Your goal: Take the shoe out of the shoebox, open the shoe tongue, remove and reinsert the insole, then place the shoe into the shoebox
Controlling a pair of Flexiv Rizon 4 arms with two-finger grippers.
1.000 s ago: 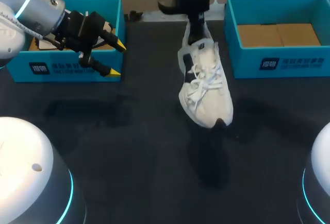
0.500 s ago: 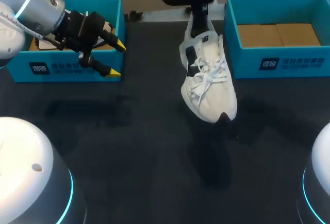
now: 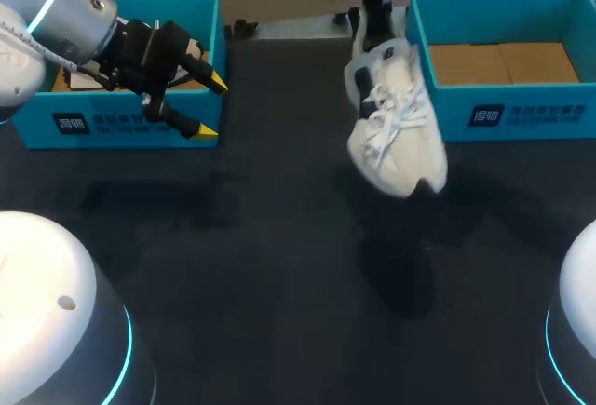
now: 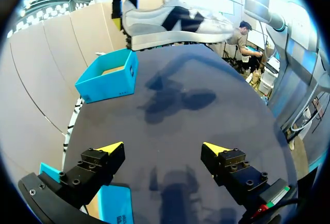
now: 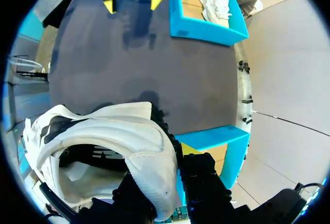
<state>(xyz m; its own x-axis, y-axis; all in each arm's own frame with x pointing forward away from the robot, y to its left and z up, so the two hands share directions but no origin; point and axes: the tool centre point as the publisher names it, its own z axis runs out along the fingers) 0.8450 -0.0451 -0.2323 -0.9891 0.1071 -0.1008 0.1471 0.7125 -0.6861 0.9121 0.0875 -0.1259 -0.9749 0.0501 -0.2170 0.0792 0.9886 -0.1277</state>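
Head view: right gripper clamps the heel of 1 white shoe, aloft just beside the right shoebox; a carrying step, I judge, next needing the toe lifted over that wall. Left wrist view: left gripper spread, empty. Right wrist view: 2 boxes, a 2nd shoe in the far shoebox

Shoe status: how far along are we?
Done: the shoe is out of any box. In hand: right gripper holds it by the heel, aloft beside the right shoebox; left gripper is open. Insole work: cannot tell. Left: set the shoe in the box.
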